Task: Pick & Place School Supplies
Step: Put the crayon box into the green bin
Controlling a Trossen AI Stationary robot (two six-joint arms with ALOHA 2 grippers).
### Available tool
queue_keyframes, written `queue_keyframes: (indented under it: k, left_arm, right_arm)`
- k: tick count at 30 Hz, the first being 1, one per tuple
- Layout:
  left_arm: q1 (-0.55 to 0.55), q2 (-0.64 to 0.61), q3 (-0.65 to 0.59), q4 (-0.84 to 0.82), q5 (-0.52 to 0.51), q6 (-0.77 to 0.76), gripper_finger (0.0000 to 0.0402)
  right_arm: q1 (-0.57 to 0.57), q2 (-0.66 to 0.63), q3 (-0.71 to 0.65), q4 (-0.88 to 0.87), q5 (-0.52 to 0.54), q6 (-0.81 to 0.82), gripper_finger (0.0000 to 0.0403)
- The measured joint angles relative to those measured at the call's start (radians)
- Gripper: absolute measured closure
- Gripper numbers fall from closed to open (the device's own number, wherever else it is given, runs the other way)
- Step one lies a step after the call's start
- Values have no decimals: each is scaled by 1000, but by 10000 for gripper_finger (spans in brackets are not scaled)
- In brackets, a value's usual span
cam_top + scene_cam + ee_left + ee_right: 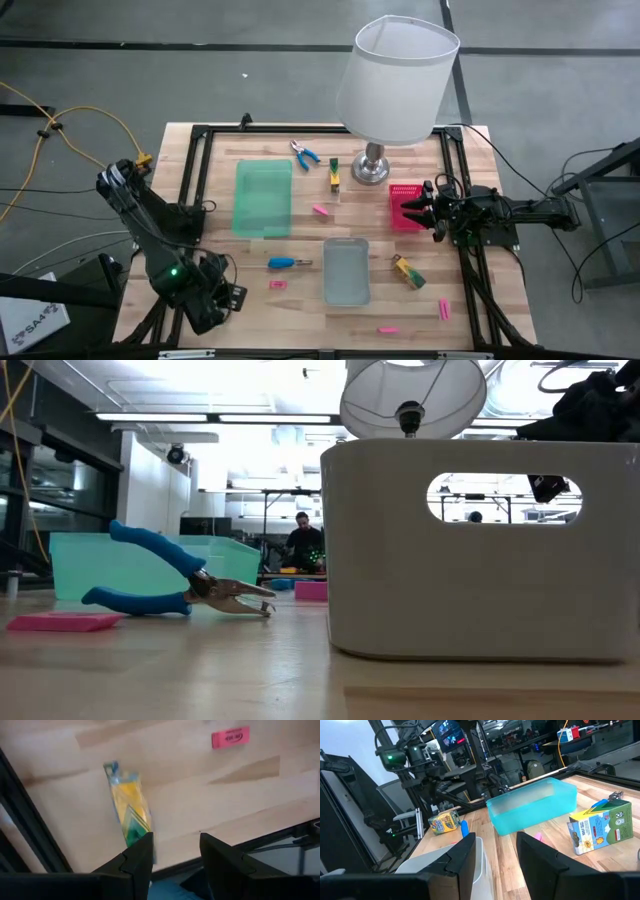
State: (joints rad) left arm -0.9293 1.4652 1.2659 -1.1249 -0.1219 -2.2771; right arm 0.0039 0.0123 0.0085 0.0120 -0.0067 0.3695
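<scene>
Ceiling strip lights (170,417) blaze white in the low view, washing out the room behind. The table (300,310) is evenly lit from above, shadows soft. Past the left gripper (175,851), the yellow-and-green piece (129,812) is smeared with blur; both wrist views' fingers look soft.

Place: robotics lab or test workshop, open-plan.
Bench: butcher-block table (300,300) boxed in by a black metal frame (200,180); two dark arms bolted at its sides.
Floor: bare grey concrete (150,70), taped lines, a yellow cable (60,130) trailing loose.
Ceiling: exposed, long strip lights (160,417), seen from table height.
Background: more work tables, a person (303,540) seated at one well behind.
Gear: screens (447,737) lit on stands, cabling, dark rig posts beyond the table edge.
Props: staged items only, lamp (395,75), plastic trays (262,198).
</scene>
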Motion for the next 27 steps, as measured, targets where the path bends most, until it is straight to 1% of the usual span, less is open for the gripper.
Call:
queue_keyframes:
  k: [9,11,14,18,22,27]
  left_arm:
    - [-9,17,0,3,3,-133,245]
    - [-6,17,0,-1,31,-163,245]
    - [-1,17,0,-9,108,-228,245]
    - [-1,20,0,-9,156,-316,245]
    - [-1,34,0,-8,135,-329,245]
    - [-11,89,0,29,113,-351,245]
  right_arm:
    - [0,0,0,0,0,0,269]
    - [0,0,0,0,0,0,269]
    - [0,0,0,0,0,0,269]
    - [0,0,0,0,0,0,269]
    - [0,0,0,0,0,0,269]
    - [0,0,0,0,0,0,269]
